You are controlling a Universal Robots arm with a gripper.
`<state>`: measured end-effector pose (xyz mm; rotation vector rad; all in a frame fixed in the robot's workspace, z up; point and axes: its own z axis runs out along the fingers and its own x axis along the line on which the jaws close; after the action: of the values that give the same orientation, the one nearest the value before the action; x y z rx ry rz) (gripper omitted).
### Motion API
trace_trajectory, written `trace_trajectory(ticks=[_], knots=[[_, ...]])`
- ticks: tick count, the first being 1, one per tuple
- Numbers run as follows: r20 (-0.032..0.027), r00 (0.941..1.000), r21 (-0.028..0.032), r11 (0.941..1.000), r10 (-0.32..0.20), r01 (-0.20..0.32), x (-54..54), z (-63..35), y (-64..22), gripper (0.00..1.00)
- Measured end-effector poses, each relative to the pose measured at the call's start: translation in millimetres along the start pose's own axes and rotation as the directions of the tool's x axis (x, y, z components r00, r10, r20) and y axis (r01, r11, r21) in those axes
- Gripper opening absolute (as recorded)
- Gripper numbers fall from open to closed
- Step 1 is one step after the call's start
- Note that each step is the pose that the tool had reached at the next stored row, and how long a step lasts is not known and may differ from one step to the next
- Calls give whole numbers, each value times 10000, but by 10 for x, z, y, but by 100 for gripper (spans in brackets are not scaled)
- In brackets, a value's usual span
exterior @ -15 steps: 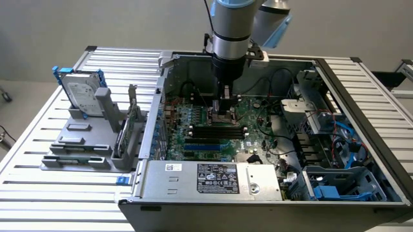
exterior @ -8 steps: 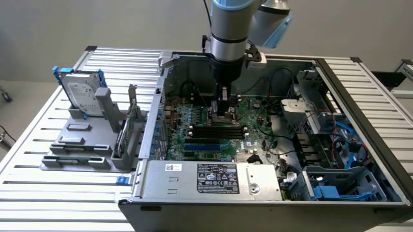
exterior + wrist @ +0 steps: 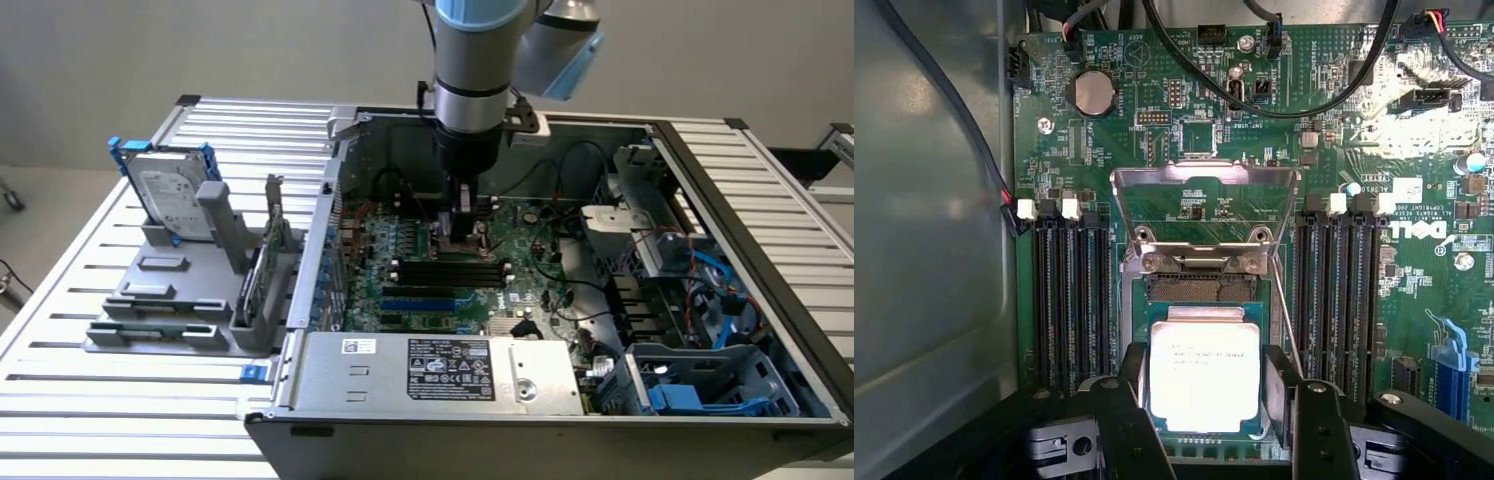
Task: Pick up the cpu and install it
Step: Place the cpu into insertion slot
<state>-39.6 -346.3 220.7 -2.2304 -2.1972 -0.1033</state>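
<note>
**CPU gripped at the open socket**

In the wrist view the gripper point(image 3: 1206, 405) clamps the CPU point(image 3: 1204, 375), with its black fingers point(image 3: 1129, 425) against opposite edges. The chip sits low over the socket point(image 3: 1199, 288), below the raised load plate point(image 3: 1204, 200). The exterior view adds the arm point(image 3: 470, 70) reaching straight down into the open computer case point(image 3: 747, 230). The hard drive point(image 3: 171, 190) stands well apart at the exterior view's left.

— Any room around you down there?
— Little. My claw point(image 3: 462, 238) grips the cpu point(image 3: 1204, 375) over the socket point(image 3: 1194, 290). Memory slots point(image 3: 1064, 300) flank me closely on both sides, the raised load plate point(image 3: 1204, 215) stands at the socket's edge, and cables point(image 3: 1304, 105) arch beyond it. Straight up, the case point(image 3: 934, 250) is open.
</note>
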Motion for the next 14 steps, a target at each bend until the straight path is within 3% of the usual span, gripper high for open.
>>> trace_trajectory(ticks=[4, 14], knots=[[-4, 10000, -127, 9999, -8, 8, -2, 36, -1, 55], [-3, 10000, -185, 9998, -10, 10, -5, 96, -16, 55]])
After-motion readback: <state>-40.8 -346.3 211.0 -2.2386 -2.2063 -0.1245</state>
